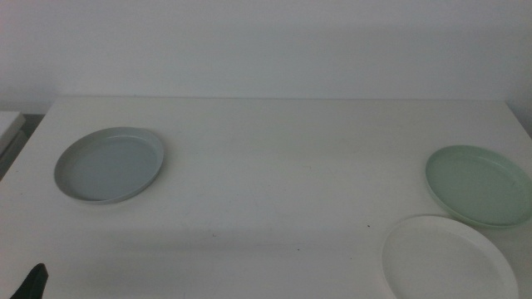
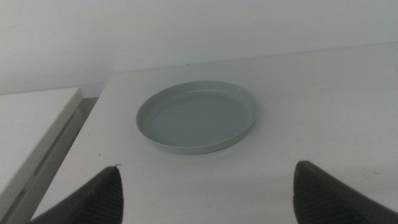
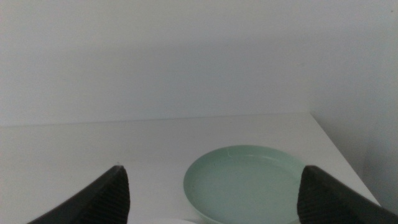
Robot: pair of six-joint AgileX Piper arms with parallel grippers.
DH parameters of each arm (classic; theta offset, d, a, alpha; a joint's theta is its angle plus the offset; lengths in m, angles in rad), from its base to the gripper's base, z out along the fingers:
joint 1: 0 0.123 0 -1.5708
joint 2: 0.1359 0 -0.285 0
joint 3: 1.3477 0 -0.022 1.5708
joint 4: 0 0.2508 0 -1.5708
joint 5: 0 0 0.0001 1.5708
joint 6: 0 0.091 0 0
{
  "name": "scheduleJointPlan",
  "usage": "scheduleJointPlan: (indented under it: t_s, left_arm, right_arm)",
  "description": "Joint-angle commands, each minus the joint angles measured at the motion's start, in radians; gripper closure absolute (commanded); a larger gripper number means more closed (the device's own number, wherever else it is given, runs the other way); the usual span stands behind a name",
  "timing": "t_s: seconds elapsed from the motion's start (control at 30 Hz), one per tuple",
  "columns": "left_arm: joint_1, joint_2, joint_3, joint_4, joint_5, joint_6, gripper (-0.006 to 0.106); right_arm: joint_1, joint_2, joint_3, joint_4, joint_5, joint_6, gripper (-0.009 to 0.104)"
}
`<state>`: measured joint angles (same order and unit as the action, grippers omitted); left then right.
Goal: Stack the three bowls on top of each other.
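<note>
On the white counter (image 1: 274,166), the shallow round grey-blue bowl (image 1: 109,164) lies beyond the wide-open left end effector (image 2: 205,193), the mint-green bowl (image 3: 245,184) beyond the wide-open right end effector (image 3: 211,199), with the white bowl (image 1: 447,259) just nearer.

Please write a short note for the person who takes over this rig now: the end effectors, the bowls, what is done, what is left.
Left end effector: open, empty, facing the grey-blue bowl on the table's left side.
Right end effector: open, empty, facing the mint green bowl at the right.
White bowl: at the front right, close to the green one.
Done: nothing stacked.
Left: stack all three.
</note>
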<state>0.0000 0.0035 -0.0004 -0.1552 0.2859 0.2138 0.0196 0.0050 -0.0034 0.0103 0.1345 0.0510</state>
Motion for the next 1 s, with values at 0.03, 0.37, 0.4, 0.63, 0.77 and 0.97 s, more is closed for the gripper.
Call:
scheduleJointPlan:
  t_s: [0.03, 0.37, 0.4, 0.63, 0.77, 0.97]
  left_arm:
    - [0.0, -0.004, 0.0, 0.0, -0.013, -0.005, 0.007]
    - [0.0, -0.004, 0.0, 0.0, -0.013, -0.005, 0.007]
    - [0.0, -0.004, 0.0, 0.0, -0.013, -0.005, 0.007]
    - [0.0, -0.004, 0.0, 0.0, -0.013, -0.005, 0.007]
    - [0.0, -0.004, 0.0, 0.0, -0.013, -0.005, 0.007]
    - [0.0, -0.004, 0.0, 0.0, -0.013, -0.005, 0.007]
  right_arm:
    - [0.0, -0.005, 0.003, -0.01, -0.029, -0.003, 0.002]
    - [0.0, 0.102, -0.195, -0.02, 0.078, 0.03, 0.002]
    - [0.0, 0.147, -0.239, -0.01, 0.121, 0.044, 0.002]
    - [0.0, 0.45, -0.546, 0.046, 0.637, 0.132, 0.002]
    - [0.0, 0.59, -0.679, 0.046, 0.88, 0.132, 0.002]
    - [0.0, 0.666, -0.698, 0.065, 0.841, 0.132, 0.002]
